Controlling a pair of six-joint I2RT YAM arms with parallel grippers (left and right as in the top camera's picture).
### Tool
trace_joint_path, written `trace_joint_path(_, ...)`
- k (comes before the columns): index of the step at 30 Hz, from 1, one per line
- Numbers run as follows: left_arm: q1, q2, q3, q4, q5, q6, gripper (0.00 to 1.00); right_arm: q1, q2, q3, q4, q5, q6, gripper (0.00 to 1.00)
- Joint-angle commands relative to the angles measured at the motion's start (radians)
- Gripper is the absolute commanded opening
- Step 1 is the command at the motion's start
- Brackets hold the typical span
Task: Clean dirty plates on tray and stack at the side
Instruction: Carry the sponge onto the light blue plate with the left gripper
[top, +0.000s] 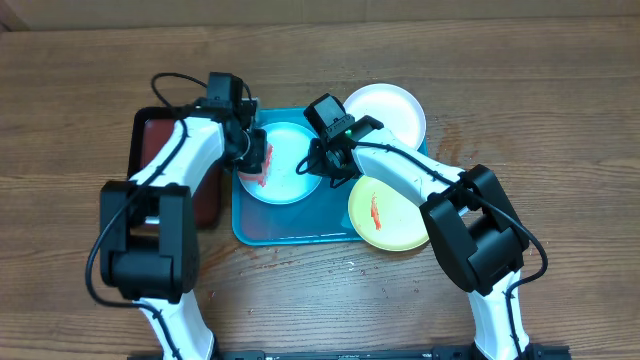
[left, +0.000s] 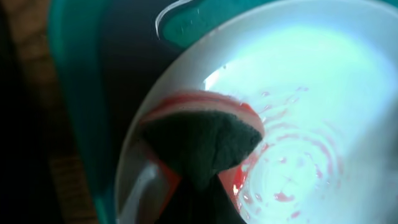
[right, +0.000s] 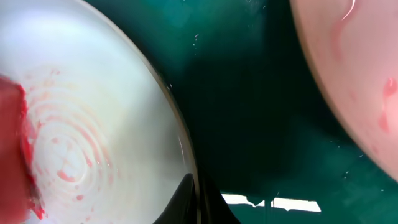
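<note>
Three plates, light blue plate (top: 290, 165) in tray (top: 290, 232), left gripper (top: 250, 160) clamped on sponge (left: 199, 140) against red smear (left: 283, 196), right gripper (top: 325, 165) at its rim, jaws unclear, white plate (top: 395, 108) and yellow-green plate (top: 395, 215) overlapping tray's right side

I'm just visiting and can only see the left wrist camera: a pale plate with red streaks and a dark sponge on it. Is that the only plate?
Observer: No, there are three. The one under your sponge is the light blue plate inside the turquoise tray. A white plate and a yellow-green plate lie at the tray's right corners.
Visitor: Are those dirty too?
Observer: The yellow-green one has a red-orange smear. From overhead I see none on the white one.
Visitor: Is the other arm doing anything?
Observer: The right gripper is at the light blue plate's right rim. I can't tell whether its jaws clamp it.
</note>
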Motion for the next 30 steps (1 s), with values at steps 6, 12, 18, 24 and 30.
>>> trace_joint_path(6, -0.054, 0.062, 0.001, -0.019, 0.006, 0.016, 0.04, -0.001, 0.019, 0.002, -0.01, -0.024, -0.003, 0.04)
trace_joint_path(12, -0.06, 0.062, 0.073, -0.128, 0.31, 0.224, 0.04, -0.001, 0.019, 0.002, -0.006, -0.023, -0.003, 0.04)
trace_joint_path(18, -0.06, 0.062, 0.084, -0.085, 0.148, 0.211, 0.04, -0.001, 0.019, 0.002, -0.006, -0.023, -0.003, 0.04)
trace_joint_path(24, -0.06, 0.062, 0.084, 0.009, -0.298, -0.064, 0.04, -0.001, 0.019, 0.002, -0.006, -0.023, -0.003, 0.04)
trace_joint_path(30, -0.06, 0.062, 0.084, 0.039, -0.327, -0.112, 0.04, -0.001, 0.019, 0.002, -0.006, -0.015, -0.003, 0.04)
